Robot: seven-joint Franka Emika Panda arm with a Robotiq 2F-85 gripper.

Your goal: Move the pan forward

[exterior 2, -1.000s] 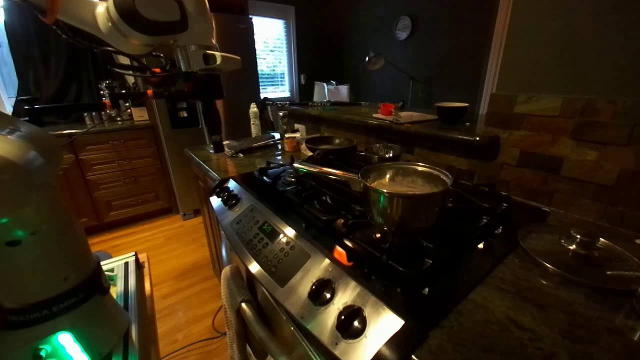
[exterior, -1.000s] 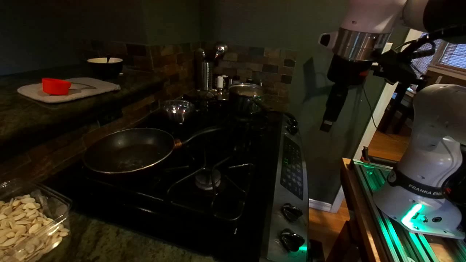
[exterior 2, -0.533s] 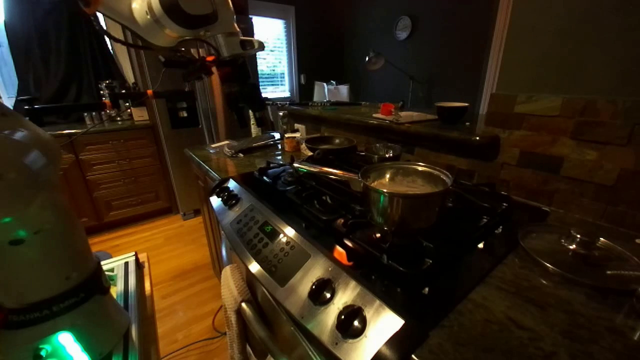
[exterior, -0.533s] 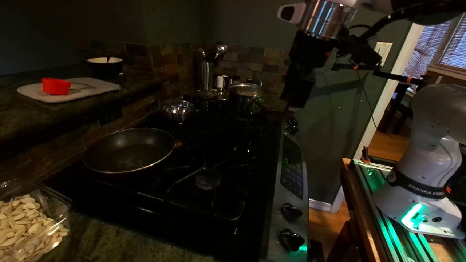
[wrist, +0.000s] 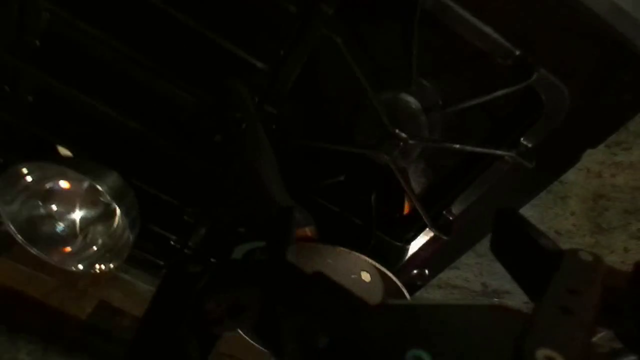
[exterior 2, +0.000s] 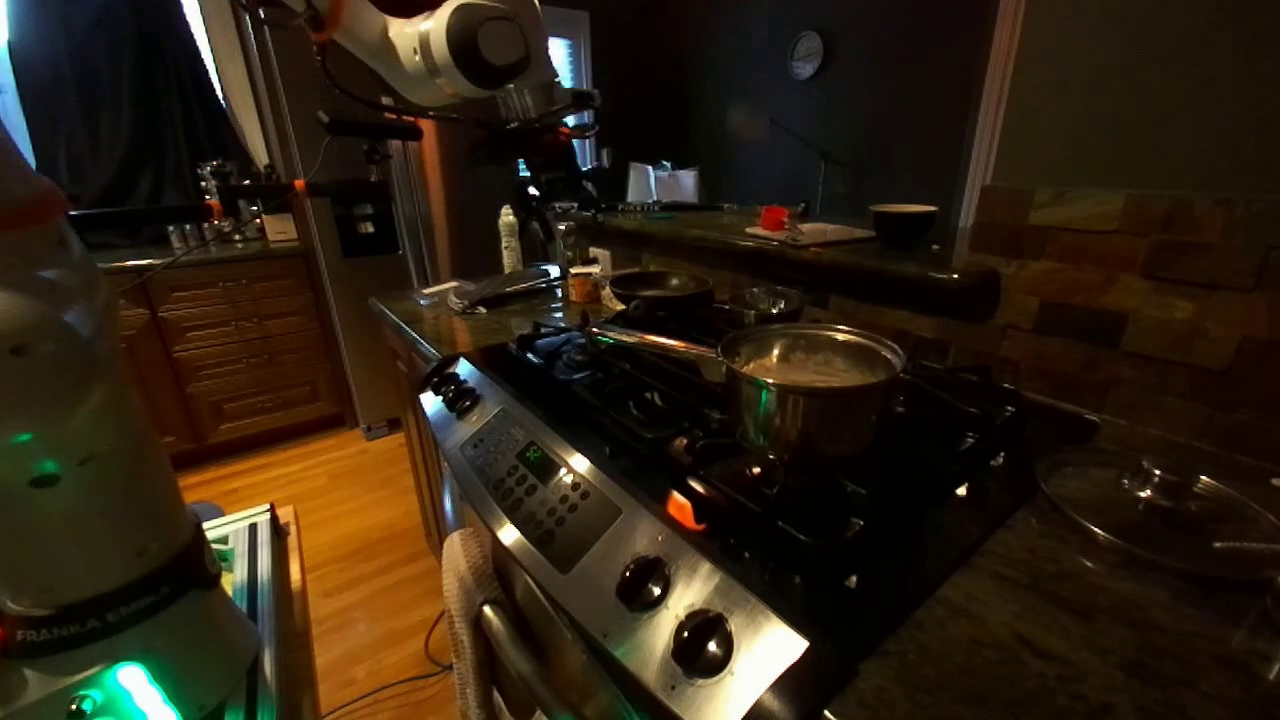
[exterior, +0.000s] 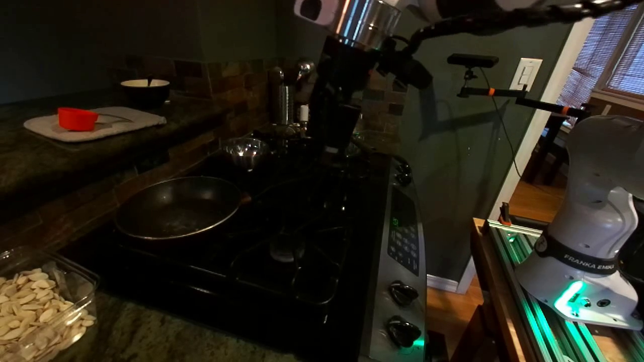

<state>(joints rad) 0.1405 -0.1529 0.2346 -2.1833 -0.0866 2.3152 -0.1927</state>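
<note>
The pan (exterior: 178, 208) is a wide dark frying pan on the stove's back burner. Its long dark handle leaves a copper-coloured collar and is barely visible in the shadow. The pan also shows in an exterior view (exterior 2: 660, 288) and, partly hidden behind a finger, at the bottom of the wrist view (wrist: 345, 272). My gripper (exterior: 333, 156) points down above the stove, apart from the pan, on the handle's side. In the wrist view my gripper (wrist: 395, 225) has its fingers wide apart with nothing held between them; the picture is very dark.
A shiny steel bowl (exterior: 246, 151) stands near the pan. A steel saucepan (exterior 2: 815, 400) with a long handle sits on another burner. A clear box of seeds (exterior: 37, 306) is on the counter. A raised ledge holds a red cup (exterior: 76, 119) and a dark bowl (exterior: 145, 93).
My arm has swung from beside the stove to above it, moving closer to the pan's handle. The pan and the other kitchen things have not moved.
</note>
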